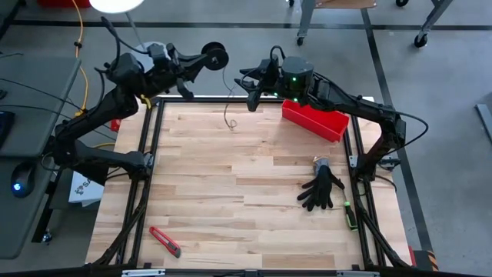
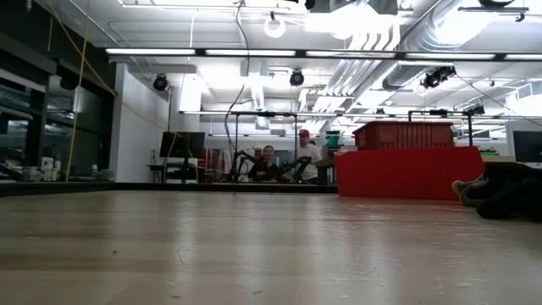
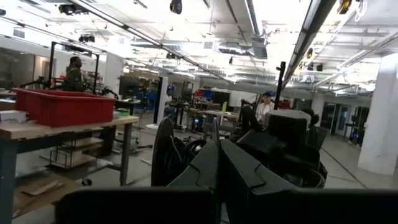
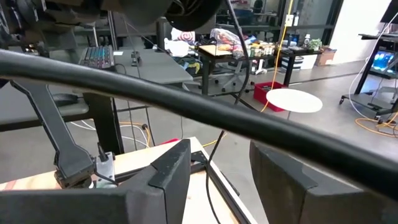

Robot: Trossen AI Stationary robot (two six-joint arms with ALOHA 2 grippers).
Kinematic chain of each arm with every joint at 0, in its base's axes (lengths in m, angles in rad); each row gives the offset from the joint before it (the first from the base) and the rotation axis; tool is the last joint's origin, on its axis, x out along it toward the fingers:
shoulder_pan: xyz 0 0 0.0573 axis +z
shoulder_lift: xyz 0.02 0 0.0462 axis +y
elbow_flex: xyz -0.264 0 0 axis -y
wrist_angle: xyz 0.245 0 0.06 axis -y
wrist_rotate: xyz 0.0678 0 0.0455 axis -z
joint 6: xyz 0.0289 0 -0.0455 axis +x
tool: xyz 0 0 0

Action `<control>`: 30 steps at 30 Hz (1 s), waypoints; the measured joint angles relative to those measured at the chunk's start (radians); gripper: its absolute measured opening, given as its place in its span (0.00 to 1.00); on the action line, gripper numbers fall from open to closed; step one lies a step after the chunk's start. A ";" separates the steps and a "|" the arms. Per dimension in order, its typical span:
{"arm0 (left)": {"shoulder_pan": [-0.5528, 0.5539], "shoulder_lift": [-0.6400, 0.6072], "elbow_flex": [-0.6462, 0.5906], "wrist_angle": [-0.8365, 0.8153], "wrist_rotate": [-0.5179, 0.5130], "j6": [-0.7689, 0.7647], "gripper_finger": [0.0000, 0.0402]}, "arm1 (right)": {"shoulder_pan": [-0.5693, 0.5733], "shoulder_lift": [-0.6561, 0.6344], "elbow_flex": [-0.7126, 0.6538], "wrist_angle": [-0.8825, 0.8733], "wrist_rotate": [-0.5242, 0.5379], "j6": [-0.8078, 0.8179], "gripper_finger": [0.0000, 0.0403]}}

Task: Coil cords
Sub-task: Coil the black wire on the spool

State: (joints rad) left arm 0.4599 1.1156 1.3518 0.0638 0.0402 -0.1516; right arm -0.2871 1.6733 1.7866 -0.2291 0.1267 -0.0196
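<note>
A small round black spool hangs in the air beyond the table's far edge, at the tips of my left gripper, which is shut. In the left wrist view the spool stands edge-on beside the shut fingers. A thin dark cord drops from up there, and its lower end rests on the table near the far edge; the low view shows the cord hanging in bends. My right gripper is open, right of the spool, facing it. The cord runs down just left of its fingers. My left gripper is shut on the spool at its side, the fingers about level and pointing toward the table's right. The fingers hide which part they have. The spool is lifted clear and stands on edge. Whether my right gripper touches the cord I cannot tell.
A red bin stands at the far right of the table. A black glove lies near the right edge and a red box cutter at the near left. Black frame rails run along the table's sides.
</note>
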 joint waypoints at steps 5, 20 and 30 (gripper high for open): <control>0.000 -0.012 0.000 0.000 0.028 -0.003 0.00 | 0.000 -0.003 0.000 -0.013 -0.025 0.012 0.39; 0.000 -0.038 0.000 -0.028 0.032 0.007 0.00 | 0.006 -0.006 0.000 -0.040 -0.027 0.039 0.39; -0.002 -0.044 0.000 -0.075 0.053 -0.008 0.00 | 0.006 -0.018 0.000 -0.044 -0.028 -0.008 0.39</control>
State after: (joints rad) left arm 0.4580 1.0721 1.3518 -0.0110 0.0930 -0.1598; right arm -0.2810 1.6558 1.7865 -0.2735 0.0982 -0.0273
